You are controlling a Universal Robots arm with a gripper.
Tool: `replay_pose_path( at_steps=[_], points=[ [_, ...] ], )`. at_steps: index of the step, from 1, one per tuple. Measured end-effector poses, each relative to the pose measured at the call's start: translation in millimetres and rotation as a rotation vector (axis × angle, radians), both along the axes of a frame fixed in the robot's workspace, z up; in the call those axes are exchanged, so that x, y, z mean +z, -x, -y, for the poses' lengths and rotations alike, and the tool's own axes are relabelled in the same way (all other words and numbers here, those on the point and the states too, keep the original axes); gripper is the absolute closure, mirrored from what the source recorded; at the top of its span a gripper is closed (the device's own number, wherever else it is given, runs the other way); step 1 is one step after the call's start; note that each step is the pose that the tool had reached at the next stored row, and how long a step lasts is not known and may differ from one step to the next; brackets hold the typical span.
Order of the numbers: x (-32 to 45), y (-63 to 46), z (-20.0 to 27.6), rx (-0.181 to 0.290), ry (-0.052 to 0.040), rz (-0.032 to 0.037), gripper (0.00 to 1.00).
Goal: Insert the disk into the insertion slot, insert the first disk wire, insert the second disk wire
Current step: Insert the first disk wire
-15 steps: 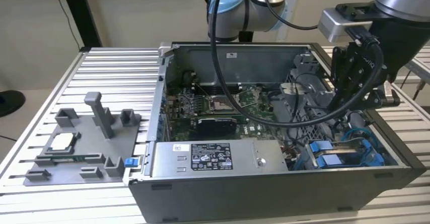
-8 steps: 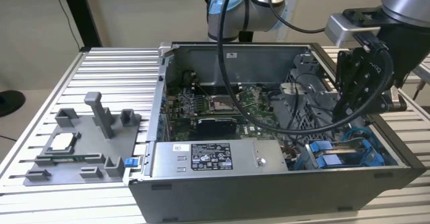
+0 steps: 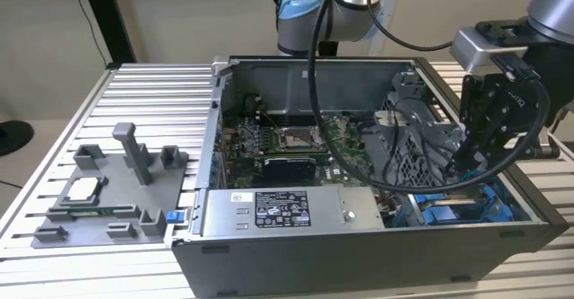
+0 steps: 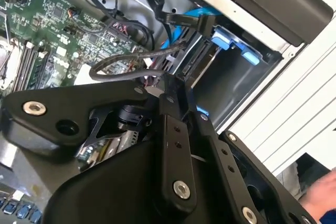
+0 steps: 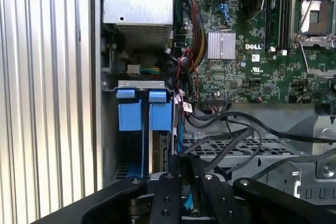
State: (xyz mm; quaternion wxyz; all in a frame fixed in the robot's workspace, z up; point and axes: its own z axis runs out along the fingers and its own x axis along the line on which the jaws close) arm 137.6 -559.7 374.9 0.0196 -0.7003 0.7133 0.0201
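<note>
The disk (image 5: 160, 115), in its bright blue caddy (image 3: 466, 211), sits down inside the insertion slot (image 5: 139, 83), a grey metal bay at the open computer case's corner, at the exterior view's right. Its blue tabs (image 4: 231, 43) stick out of the bay. My gripper (image 3: 462, 168) is lowered into the case at the disk's connector edge. In both wrist views the black fingers (image 5: 167, 182) meet at a narrow tip (image 4: 173, 85) and appear shut on a black disk wire plug. A blue wire (image 4: 184, 27) and black wires (image 4: 115, 66) loop close by.
The case (image 3: 359, 259) lies open on a ribbed aluminium table (image 3: 152, 97). A grey labelled power supply (image 3: 287, 208) lies along the front, the green motherboard (image 5: 247, 51) behind it. A grey fixture plate (image 3: 107, 185) lies at the exterior view's left. A person's hand (image 4: 320, 192) shows beside the table.
</note>
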Motion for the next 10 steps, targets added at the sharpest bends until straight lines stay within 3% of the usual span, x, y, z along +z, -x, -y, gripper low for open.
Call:
replay_pose_path(
  at_steps=[10],
  points=[
    [-2.1,-4.2,1.0,0.000,0.0001,0.0000,1.00]
  ],
)
